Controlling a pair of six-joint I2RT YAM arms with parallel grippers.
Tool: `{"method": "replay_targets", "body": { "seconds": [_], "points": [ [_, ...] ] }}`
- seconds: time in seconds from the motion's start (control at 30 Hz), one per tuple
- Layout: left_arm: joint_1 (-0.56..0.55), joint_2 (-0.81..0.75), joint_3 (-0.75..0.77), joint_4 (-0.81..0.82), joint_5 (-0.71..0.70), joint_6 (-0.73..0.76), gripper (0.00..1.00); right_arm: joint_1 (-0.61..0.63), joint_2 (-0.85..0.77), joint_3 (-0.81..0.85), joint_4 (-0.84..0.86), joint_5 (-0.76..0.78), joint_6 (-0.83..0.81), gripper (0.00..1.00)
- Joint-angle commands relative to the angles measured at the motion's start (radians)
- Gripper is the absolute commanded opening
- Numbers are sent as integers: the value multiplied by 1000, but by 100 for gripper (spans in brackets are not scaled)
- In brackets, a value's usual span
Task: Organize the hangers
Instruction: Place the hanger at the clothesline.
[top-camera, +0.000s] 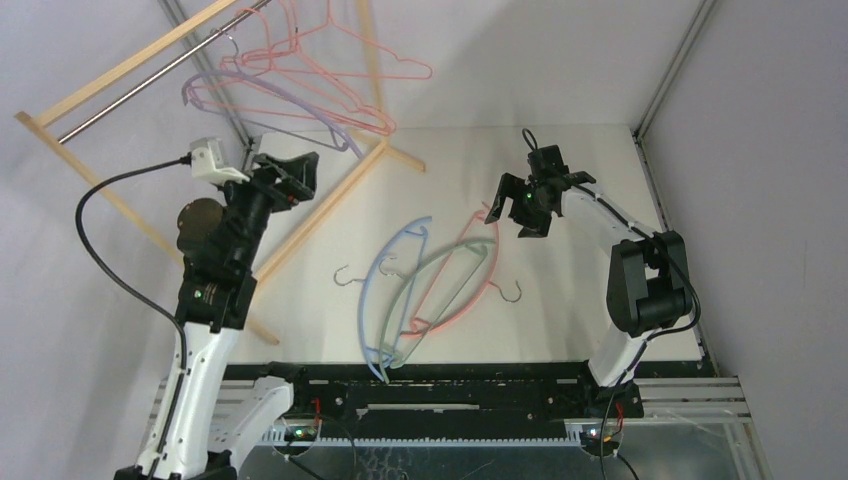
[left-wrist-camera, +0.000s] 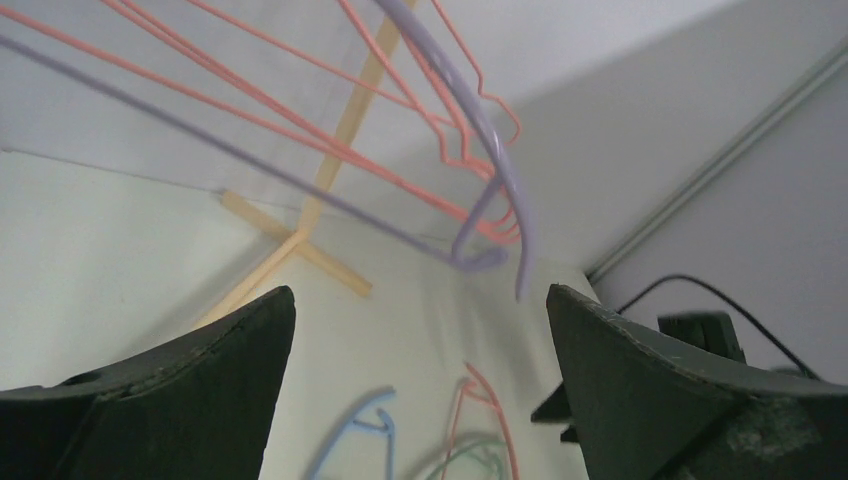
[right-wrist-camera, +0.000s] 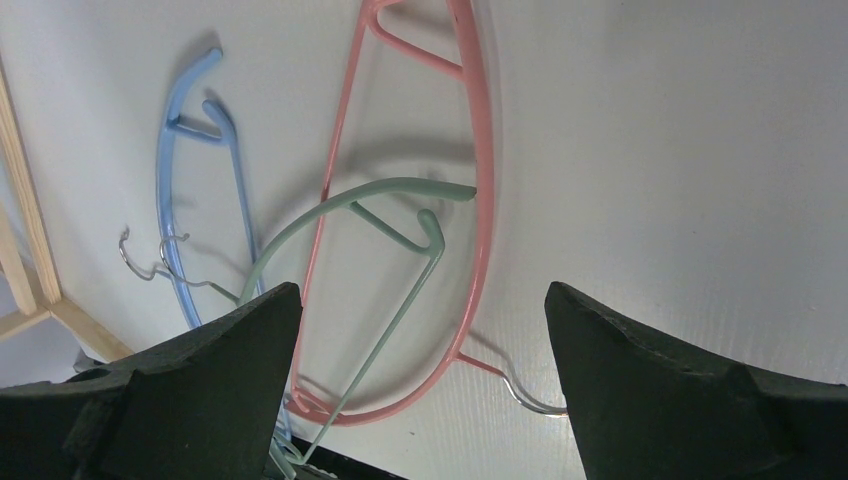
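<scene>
3 thick curved plastic hangers, blue (right-wrist-camera: 165, 180), green (right-wrist-camera: 390, 187) & pink (right-wrist-camera: 488, 180), lie overlapped mid tabletop (top-camera: 580, 290), long axes running near-left to far-right. Right gripper (right-wrist-camera: 420, 295), jaws wide & empty, hovers over their far ends, so it's closer imo. Left gripper (left-wrist-camera: 420, 300), also released, sits under the lilac hanger (left-wrist-camera: 500, 160) on the wooden rack (top-camera: 110, 70).

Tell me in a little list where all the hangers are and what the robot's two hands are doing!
On the rack: pink wire hangers and a lilac hanger, hung on the rod
On the table: blue hanger, green hanger and thick pink hanger, lying across one another
Left gripper: open, empty, near the lilac hanger
Right gripper: open, empty, above the table hangers
Not yet hung: three
</scene>
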Motion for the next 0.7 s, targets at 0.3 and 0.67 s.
{"method": "replay_targets", "body": {
  "seconds": [0.3,0.67],
  "points": [
    [-385,-37,-186,-281,82,129,90,-2,-45,19,26,39,-9,100],
    [-583,62,-515,-99,186,-38,84,-2,-80,19,13,42,-3,100]
  ]
}}
